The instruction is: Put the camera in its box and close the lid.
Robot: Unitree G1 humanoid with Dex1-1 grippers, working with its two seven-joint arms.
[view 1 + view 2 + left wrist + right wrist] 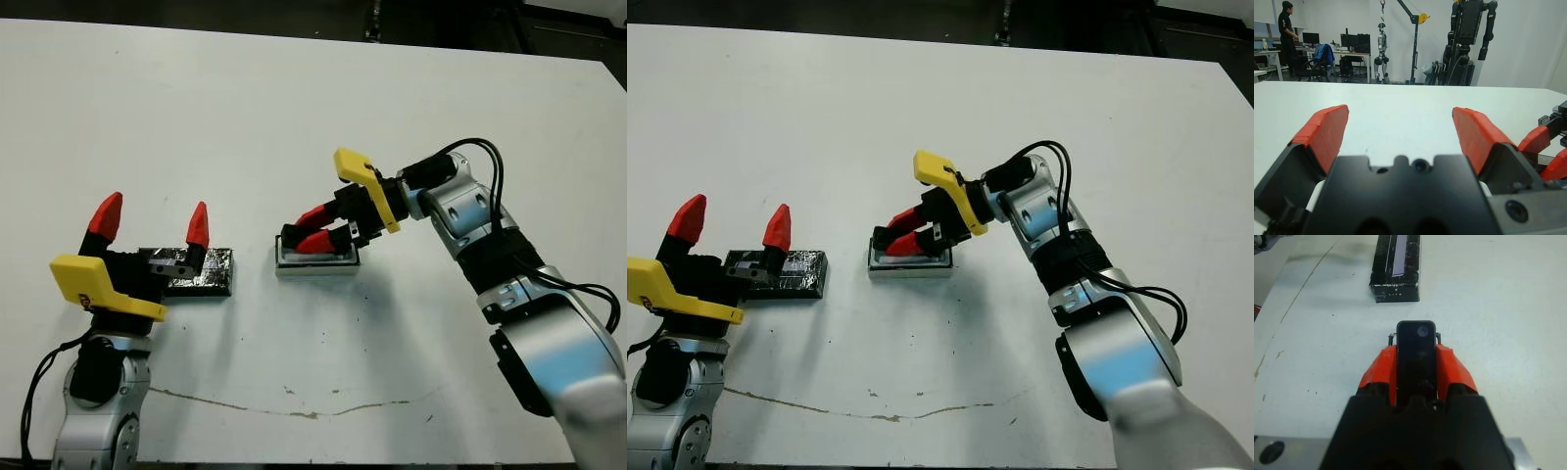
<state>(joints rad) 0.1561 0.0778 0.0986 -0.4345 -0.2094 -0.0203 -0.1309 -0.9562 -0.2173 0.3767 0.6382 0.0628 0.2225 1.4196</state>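
Note:
The camera (1416,345), a slim black glossy bar, is pinched between the red fingers (1452,372) of my right gripper (304,233), which is shut on it. The gripper holds it low over the box (315,266), a shallow white-walled tray at mid-table; whether the camera touches the tray floor is unclear. To the left of the box, the lid (204,273), a speckled black slab, lies flat on the table. Over the lid's left end my left gripper (152,220) stands open, with nothing between its fingers (1327,129).
The white table (323,372) has a thin brown scratch line near its front edge. In the left wrist view, the right gripper's red fingers (1542,147) show at one side. Beyond the table are lab equipment and a person (1287,27) standing at a desk.

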